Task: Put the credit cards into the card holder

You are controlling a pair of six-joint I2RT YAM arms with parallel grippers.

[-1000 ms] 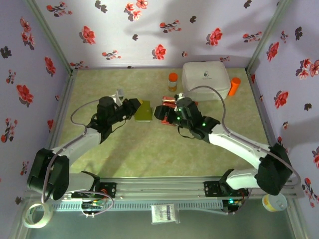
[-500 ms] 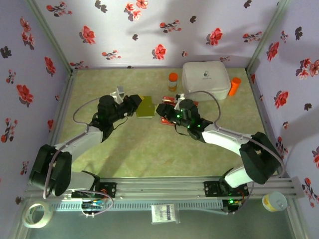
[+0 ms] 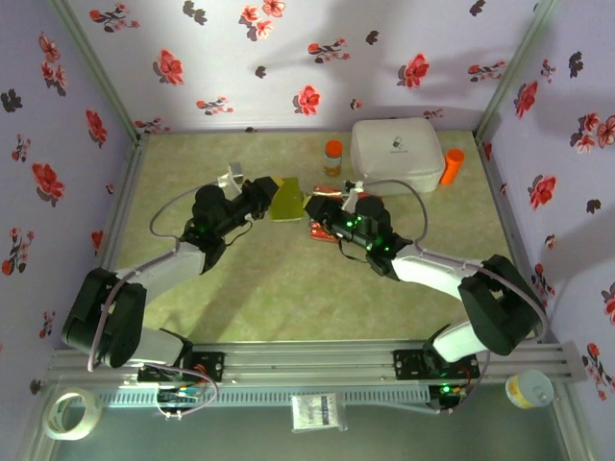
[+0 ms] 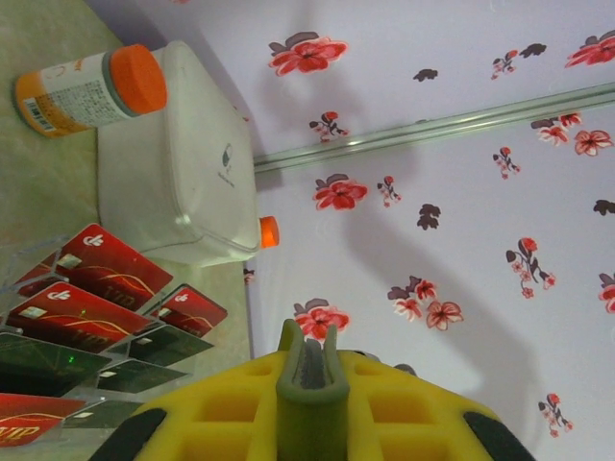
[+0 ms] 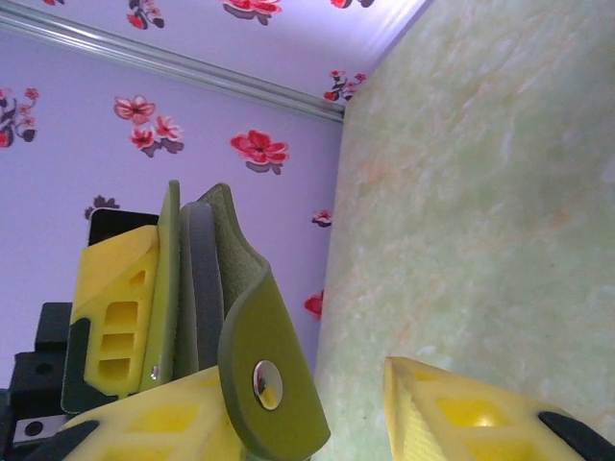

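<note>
My left gripper [image 3: 265, 198] is shut on the olive-green card holder [image 3: 286, 200] and holds it on edge above the table. In the left wrist view its yellow fingers [image 4: 404, 413] clamp the holder's folded edge [image 4: 307, 384]. My right gripper [image 3: 315, 206] is at the holder's right side. In the right wrist view the holder's snap flap [image 5: 261, 379] lies against the right gripper's [image 5: 312, 389] left finger [image 5: 163, 423], and a wide gap separates it from the other finger, so the jaws are open. Red and black credit cards [image 4: 96, 283] stand in a clear rack, with red credit cards [image 3: 322, 231] below the right gripper.
A large white rounded box [image 3: 396, 154] stands at the back right, with orange-capped bottles to its left [image 3: 332, 157] and right [image 3: 452, 165]. Flowered walls close in the back and both sides. The near half of the green table [image 3: 288, 288] is bare.
The left gripper has carried the card holder to the right and farther back. The right arm has folded in toward the holder, and its jaws have narrowed around the flap.
</note>
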